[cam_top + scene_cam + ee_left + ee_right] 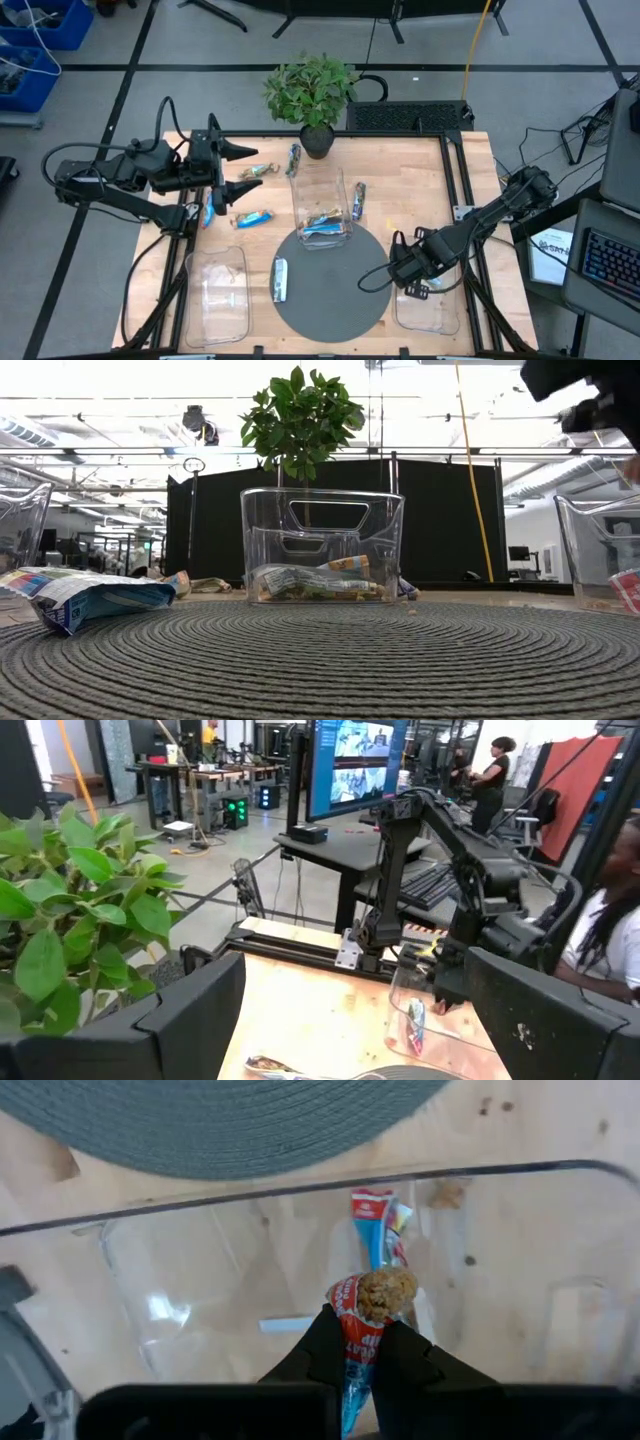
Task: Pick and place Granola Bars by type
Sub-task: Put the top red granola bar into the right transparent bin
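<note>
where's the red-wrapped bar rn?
High view, right side: pinched in the right gripper, the red-wrapped bar hangs over the clear tray beside the round mat.

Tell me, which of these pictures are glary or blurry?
Low view: bright ceiling light washes out the top, and the woven mat blurs nearest the lens. Right wrist view: glare streaks the clear tray, while the red bar in the right gripper stays sharp. High view: evenly lit.

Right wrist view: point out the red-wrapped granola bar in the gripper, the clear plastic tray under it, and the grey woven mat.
Red-wrapped granola bar (362, 1320): right wrist view, wrapper's upper end.
Clear plastic tray (300, 1186): right wrist view, far rim.
Grey woven mat (220, 1120): right wrist view, bare weave.
</note>
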